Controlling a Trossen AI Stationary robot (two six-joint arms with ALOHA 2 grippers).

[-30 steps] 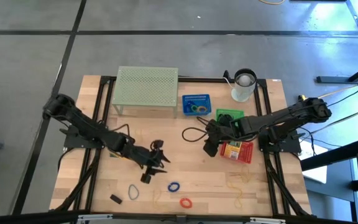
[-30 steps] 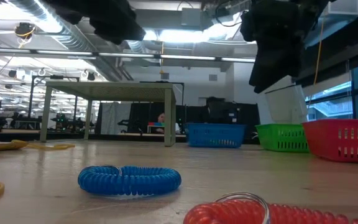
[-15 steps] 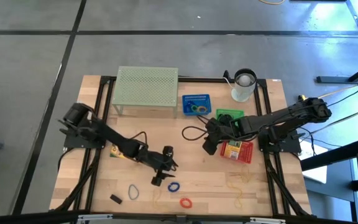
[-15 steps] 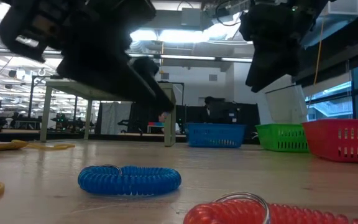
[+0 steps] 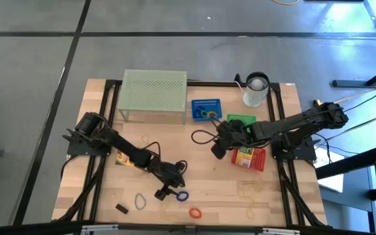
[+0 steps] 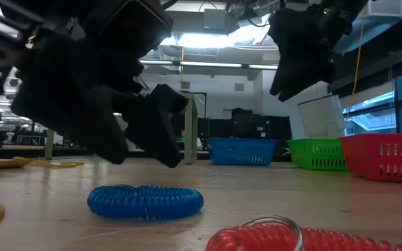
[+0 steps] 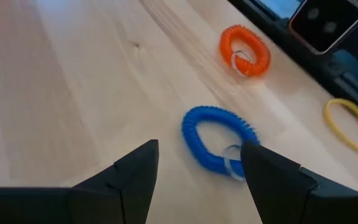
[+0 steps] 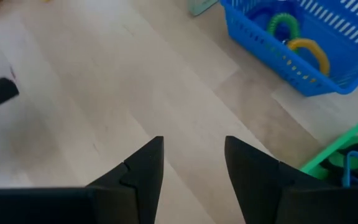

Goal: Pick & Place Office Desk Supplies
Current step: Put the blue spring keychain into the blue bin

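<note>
A blue coil loop (image 5: 183,195) lies flat on the wooden table near its front edge, with an orange-red coil loop (image 5: 194,212) just nearer the edge. My left gripper (image 5: 166,191) hangs low right beside the blue coil (image 7: 216,142). It is open, and the coil lies just ahead of its fingertips (image 7: 197,177) without touching them. In the low view the left gripper (image 6: 142,150) stands just behind and above the blue coil (image 6: 145,201). My right gripper (image 5: 217,151) hovers open over bare wood at mid-table with nothing between its fingers (image 8: 194,168).
A thin blue band (image 5: 140,201), a black clip (image 5: 121,209) and yellow bands (image 5: 250,190) lie near the front. A blue basket (image 5: 205,109), green basket (image 5: 240,121) and red basket (image 5: 250,158) stand at the right. A mesh stand (image 5: 154,94) and white cup (image 5: 255,90) stand at the back.
My left gripper has come down and moved toward the table's near edge and a little to the right, tipping further downward, until it sits low beside the blue coil. The coil has not moved.
</note>
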